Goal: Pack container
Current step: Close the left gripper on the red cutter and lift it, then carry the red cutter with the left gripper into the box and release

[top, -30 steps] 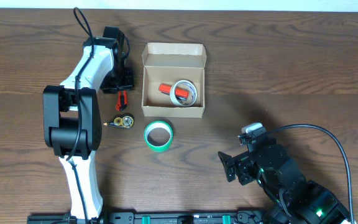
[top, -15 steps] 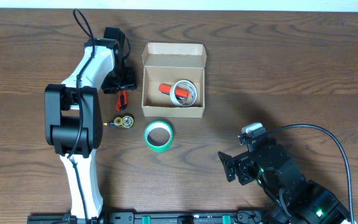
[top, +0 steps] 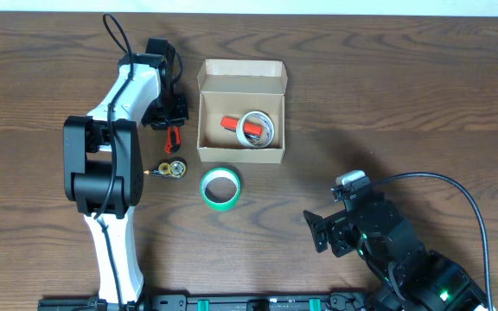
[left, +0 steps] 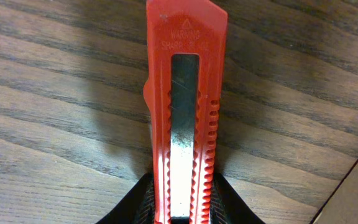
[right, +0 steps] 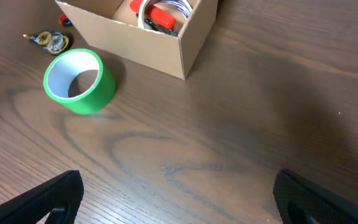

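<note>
The left pincer [left: 180,208] was closed in on the end of a red box cutter [left: 185,112], its black fingers [left: 138,202] touching both sides. The cutter lay flat on the wooden bench [left: 55,93]. Just to its right stood the container [top: 241,69], lid flap open, with a red item and a clear roll [top: 258,126] inside. A green tape roll [top: 220,187] sat near its front wall. The right pincer [right: 179,193] hung spread wide and empty, well apart from the container.
</note>
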`<state>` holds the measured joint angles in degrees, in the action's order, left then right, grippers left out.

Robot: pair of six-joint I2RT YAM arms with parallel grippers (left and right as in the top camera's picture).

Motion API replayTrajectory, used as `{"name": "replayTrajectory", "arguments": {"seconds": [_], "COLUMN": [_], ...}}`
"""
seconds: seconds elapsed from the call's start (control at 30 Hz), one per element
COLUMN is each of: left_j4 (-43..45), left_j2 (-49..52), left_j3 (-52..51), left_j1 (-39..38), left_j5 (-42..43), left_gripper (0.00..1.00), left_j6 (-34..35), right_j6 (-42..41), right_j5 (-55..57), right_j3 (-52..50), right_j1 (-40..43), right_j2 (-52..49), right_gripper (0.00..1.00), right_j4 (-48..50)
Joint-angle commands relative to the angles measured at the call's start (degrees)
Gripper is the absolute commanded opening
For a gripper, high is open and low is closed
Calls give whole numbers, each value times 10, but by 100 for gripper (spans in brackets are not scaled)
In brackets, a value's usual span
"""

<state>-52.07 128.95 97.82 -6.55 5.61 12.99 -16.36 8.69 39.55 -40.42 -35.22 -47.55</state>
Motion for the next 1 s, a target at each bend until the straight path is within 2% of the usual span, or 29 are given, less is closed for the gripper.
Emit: {"name": "replayTrajectory", "arguments": {"seconds": [0.0,0.97], "left_j4": [-2,0], "left_j2": [23,-74], "left_j3": [2,6], "left_j1": [-1,1], "left_j5": [2,-28], "left_gripper": [24,26], "left_j6": [21,42], "right_j6": [-10,-10], "right_j5": [5,5], "right_j3": [0,0], "right_j1": [-9,-9], "right_j2": [0,0], "right_gripper": [99,99], "right_j4": [0,0]}}
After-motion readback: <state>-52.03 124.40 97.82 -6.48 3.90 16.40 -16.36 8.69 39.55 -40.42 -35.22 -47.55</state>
